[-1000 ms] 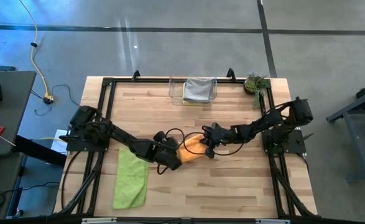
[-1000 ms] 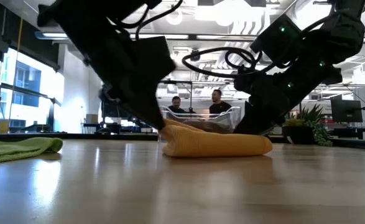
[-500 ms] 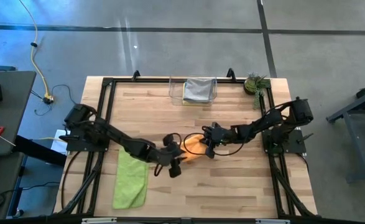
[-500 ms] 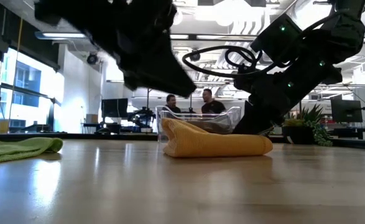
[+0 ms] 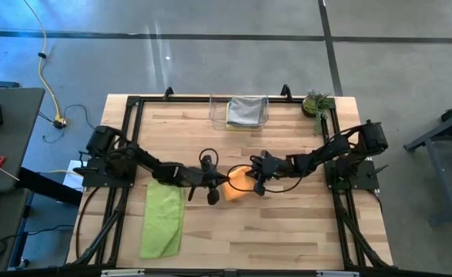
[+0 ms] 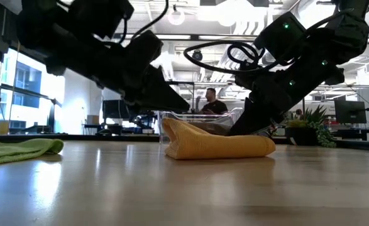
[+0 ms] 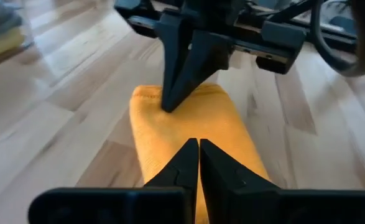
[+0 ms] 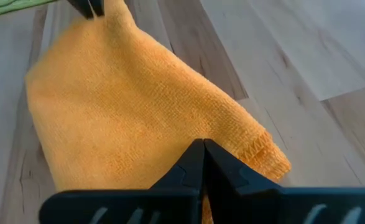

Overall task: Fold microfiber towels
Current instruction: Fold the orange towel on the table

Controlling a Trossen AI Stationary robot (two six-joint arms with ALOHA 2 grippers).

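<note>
An orange towel (image 5: 239, 185) lies folded into a thick pad at the table's middle, flat on the wood (image 6: 215, 147). My right gripper (image 8: 203, 144) is shut, with its tips on the pad's right part. My left gripper (image 7: 198, 143) is shut too. It points almost level at the pad's left end, and the low view shows a gap between its tips (image 6: 184, 108) and the cloth. A lime green towel (image 5: 162, 221) lies spread near the table's left near corner. A grey towel (image 5: 246, 110) sits in the clear bin at the far edge. My right gripper presses its shut fingertips (image 7: 169, 104) down on the top of the orange towel's right end (image 8: 170, 124). The fingers come slanting down from the table's right. The pad lies flat on the table under them.
A clear plastic bin (image 5: 219, 121) stands at the far edge's middle and a small potted plant (image 5: 316, 102) at the far right corner. A black frame (image 5: 125, 123) runs along the table's sides. Bare wood lies near the front edge, right of the green towel.
My left gripper has come off the orange towel's left end. It swung toward the near edge, then came back, and tipped from steeply down to almost level. The towel stays folded in place under my still right gripper.
</note>
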